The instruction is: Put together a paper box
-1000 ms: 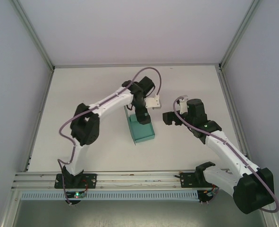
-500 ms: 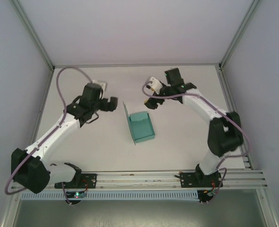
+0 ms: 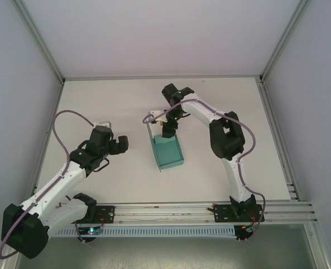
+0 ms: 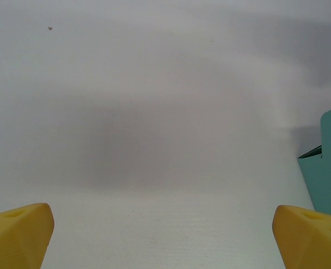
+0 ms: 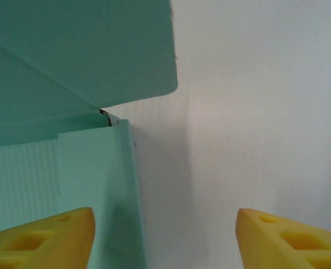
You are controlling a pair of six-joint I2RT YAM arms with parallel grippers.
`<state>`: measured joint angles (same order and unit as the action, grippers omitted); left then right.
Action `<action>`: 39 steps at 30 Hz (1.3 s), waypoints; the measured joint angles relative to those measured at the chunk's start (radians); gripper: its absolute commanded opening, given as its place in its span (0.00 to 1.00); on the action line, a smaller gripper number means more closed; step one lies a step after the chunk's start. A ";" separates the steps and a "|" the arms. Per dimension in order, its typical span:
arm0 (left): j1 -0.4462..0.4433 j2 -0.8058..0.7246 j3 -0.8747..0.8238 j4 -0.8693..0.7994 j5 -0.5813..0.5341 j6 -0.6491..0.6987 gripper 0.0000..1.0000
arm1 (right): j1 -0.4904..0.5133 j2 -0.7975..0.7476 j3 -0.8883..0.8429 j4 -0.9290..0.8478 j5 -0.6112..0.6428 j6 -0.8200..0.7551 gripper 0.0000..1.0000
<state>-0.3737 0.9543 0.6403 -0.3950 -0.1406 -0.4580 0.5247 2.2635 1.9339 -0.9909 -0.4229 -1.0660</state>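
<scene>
Wrist views: my right gripper [image 5: 164, 238] straddles a side wall of the box [image 5: 98, 185], jaws apart, grasping nothing; one finger inside, one outside; I judge a square pinch just short of the flap [image 5: 81, 50] ahead avoids creasing; left gripper [image 4: 165, 232], wide and empty, has the box beyond its right finger.

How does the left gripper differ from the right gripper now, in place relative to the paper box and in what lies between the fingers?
The left gripper stands apart from the paper box, to its left; the right gripper hangs over its far end. The left gripper's jaws frame bare table; the right gripper's straddle a box wall. Both have yellow fingertips and open jaws.
</scene>
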 measured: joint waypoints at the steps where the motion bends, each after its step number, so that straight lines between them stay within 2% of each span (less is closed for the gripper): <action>1: 0.000 -0.003 -0.001 0.000 0.000 0.000 1.00 | 0.002 0.022 0.027 -0.022 0.010 -0.008 0.66; 4: 0.000 -0.006 -0.012 0.000 0.001 0.000 1.00 | 0.002 0.068 0.086 -0.078 0.024 -0.029 0.66; 11: 0.000 -0.003 -0.030 0.005 0.001 0.001 1.00 | 0.002 0.082 0.093 -0.165 0.035 -0.060 0.66; 18: 0.000 0.011 -0.030 0.008 0.001 0.001 1.00 | 0.009 0.087 0.090 -0.163 0.059 -0.052 0.59; 24: 0.000 0.011 -0.030 0.008 0.000 0.008 1.00 | 0.020 0.089 0.052 -0.136 0.094 -0.031 0.58; 27: 0.000 0.011 -0.030 0.008 0.000 0.009 1.00 | 0.026 0.089 0.030 -0.123 0.106 -0.029 0.55; 32: 0.000 0.014 -0.030 0.008 0.000 0.012 1.00 | 0.036 0.080 -0.013 -0.055 0.142 -0.008 0.38; 36: 0.000 0.024 -0.030 0.008 0.000 0.012 1.00 | 0.043 0.063 -0.042 0.001 0.166 0.019 0.09; 39: 0.000 0.025 -0.030 0.008 0.000 0.012 1.00 | 0.054 0.051 -0.063 0.030 0.175 0.050 0.01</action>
<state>-0.3737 0.9794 0.6106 -0.3866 -0.1402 -0.4461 0.5785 2.3142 1.8709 -0.9607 -0.2474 -1.0161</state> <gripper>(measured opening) 0.998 0.085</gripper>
